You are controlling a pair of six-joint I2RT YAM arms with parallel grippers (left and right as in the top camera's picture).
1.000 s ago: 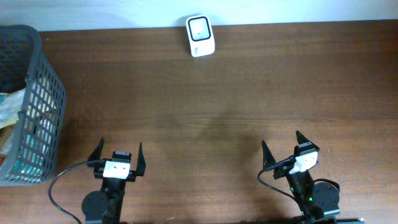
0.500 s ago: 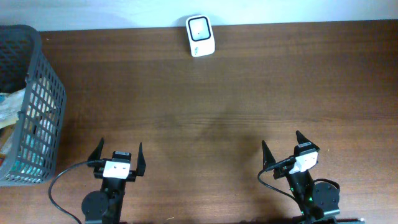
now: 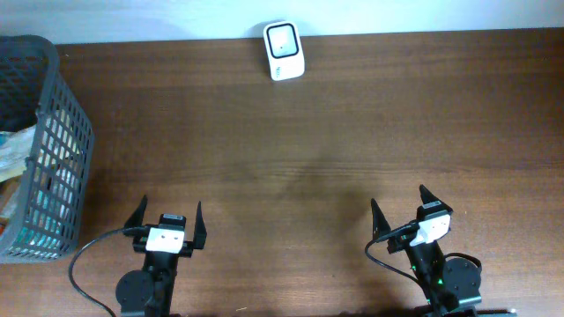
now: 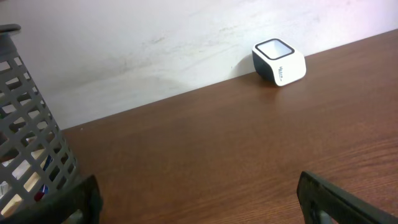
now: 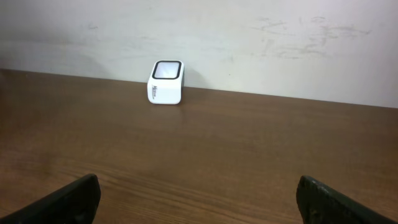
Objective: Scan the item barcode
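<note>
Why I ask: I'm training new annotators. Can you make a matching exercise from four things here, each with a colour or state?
Things:
1. scanner
2. basket
3. left gripper
4. table

Colour or state:
a. brown wood
b. open, holding nothing
c. white, with a black-rimmed window
d. dark grey lattice

Pairs: 1-c, 2-d, 3-b, 4-a.

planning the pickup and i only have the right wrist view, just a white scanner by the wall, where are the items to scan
Observer: In a dark grey plastic lattice basket at the left edge of the brown wooden table; packets show inside.
Operator: left gripper near it
Observer: The left gripper sits apart from it, jaws open, empty.
Operator: scanner nearer which arm
Observer: The white box-shaped scanner sits at the far edge, roughly midway between left gripper and right gripper.
</note>
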